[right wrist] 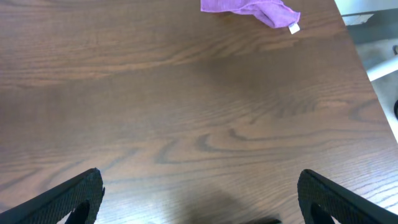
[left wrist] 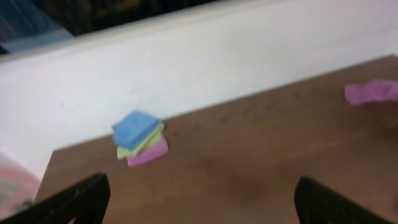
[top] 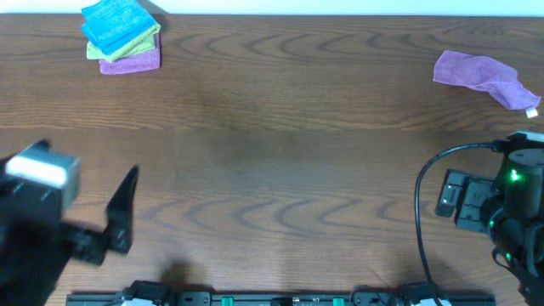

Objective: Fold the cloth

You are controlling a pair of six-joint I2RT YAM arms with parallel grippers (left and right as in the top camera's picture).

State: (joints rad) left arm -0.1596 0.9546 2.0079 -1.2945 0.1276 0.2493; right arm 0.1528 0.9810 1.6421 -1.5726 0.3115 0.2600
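The cloth is bright sky-blue and lies folded on top of a small stack at the far left corner of the table. It also shows in the left wrist view, far ahead of the fingers. My left gripper is open and empty, raised near the table's front left; its fingers are wide apart. My right gripper is open and empty at the front right, its fingers spread above bare wood.
Under the blue cloth lie a lime-green cloth and a purple cloth. A crumpled purple cloth with a white tag lies at the far right, also seen in the right wrist view. A white wall stands behind the table.
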